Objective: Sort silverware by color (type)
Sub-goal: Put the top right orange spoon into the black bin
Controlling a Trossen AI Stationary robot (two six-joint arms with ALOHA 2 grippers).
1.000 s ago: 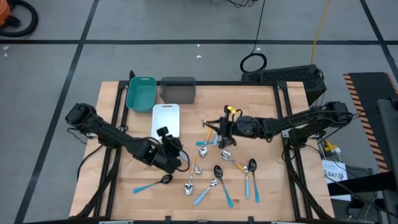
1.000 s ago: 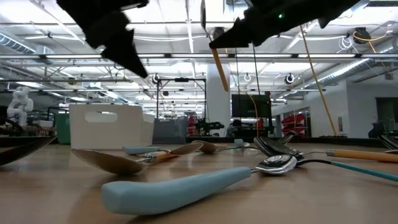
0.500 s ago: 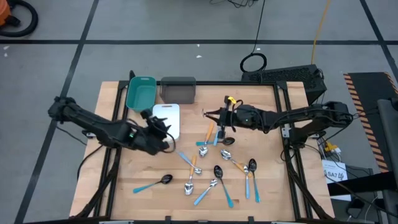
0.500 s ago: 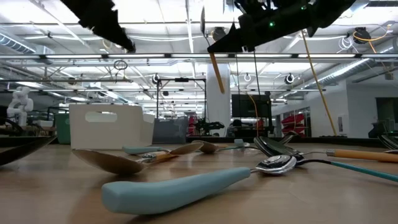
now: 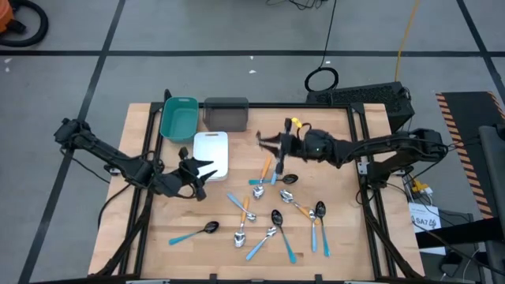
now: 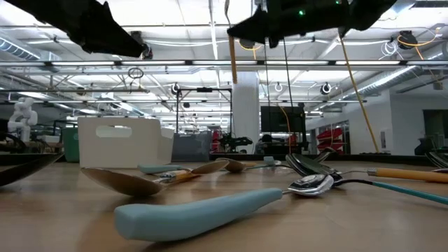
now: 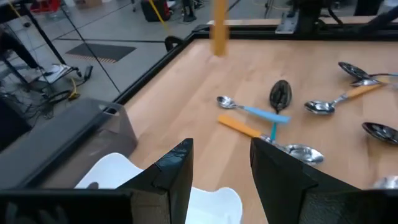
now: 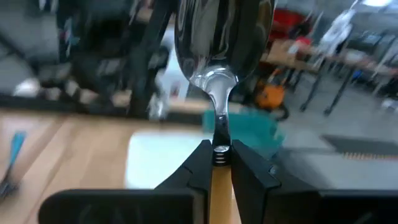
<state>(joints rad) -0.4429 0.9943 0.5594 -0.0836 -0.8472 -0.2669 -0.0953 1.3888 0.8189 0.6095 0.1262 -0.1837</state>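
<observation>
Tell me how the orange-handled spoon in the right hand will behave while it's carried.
The orange-handled spoon is probably stiff: it hangs straight from the right hand, unbent. It looks light, since a thin pinch at the neck holds it. It may swing or slip, as the shiny metal neck is narrow and the orange handle dangles freely below.

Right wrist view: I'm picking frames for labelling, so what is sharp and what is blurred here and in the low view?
Right wrist view: the spoon in the right claw is sharp, with glare on its bowl; the trays and room behind are smeared. Low view: the near blue handle is soft, and ceiling lights leave both arms as dark silhouettes.
</observation>
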